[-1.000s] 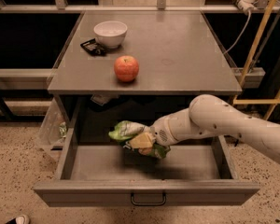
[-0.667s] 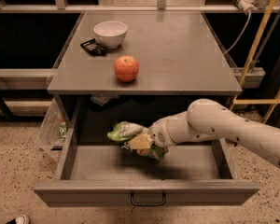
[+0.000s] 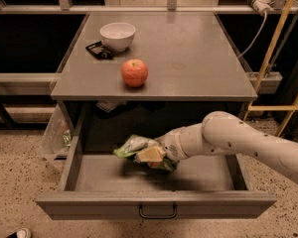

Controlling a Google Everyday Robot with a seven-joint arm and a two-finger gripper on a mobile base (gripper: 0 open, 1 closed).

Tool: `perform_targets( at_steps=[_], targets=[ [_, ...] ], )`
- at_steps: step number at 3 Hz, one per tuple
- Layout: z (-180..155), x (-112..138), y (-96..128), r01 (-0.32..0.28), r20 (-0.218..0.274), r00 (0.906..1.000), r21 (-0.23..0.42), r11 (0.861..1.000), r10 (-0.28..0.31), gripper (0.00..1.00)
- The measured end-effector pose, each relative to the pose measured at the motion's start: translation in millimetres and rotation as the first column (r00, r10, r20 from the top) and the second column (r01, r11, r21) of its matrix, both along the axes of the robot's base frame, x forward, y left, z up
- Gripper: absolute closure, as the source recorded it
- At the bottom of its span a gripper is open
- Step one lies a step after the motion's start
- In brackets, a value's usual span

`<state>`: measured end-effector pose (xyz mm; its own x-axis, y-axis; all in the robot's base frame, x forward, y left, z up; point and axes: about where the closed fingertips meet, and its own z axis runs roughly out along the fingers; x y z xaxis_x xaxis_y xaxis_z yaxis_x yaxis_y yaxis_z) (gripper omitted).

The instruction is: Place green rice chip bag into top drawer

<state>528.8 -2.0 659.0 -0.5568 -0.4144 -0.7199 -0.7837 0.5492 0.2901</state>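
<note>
The top drawer is pulled open below the grey tabletop, its dark wire handle at the front centre. The green rice chip bag is shiny green and white and hangs over the middle of the drawer, just above its floor. My gripper reaches in from the right on a white arm and is opening at the bag's right part. The arm hides some of the bag.
On the tabletop stand a red apple, a white bowl and a small dark object beside the bowl. A clear plastic bag hangs left of the drawer. Yellow poles stand at the right.
The arm and the bag have shifted slightly left and a little lower inside the drawer. The gripper is opening to let go of the bag.
</note>
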Motion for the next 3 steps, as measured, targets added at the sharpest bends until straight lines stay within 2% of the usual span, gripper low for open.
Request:
perform_targets(
  at_steps=[1,2,3],
  targets=[
    [10.0,-0.7,-6.6,-0.003,0.047,0.9989,-0.016,1.0,0.004,0.0],
    [25.0,-1.0,-13.9,-0.01,0.095,0.9954,-0.032,0.999,0.013,0.0],
    [45.6,2.5,-32.0,-0.034,0.132,0.9906,-0.019,0.999,0.036,0.0]
  ],
)
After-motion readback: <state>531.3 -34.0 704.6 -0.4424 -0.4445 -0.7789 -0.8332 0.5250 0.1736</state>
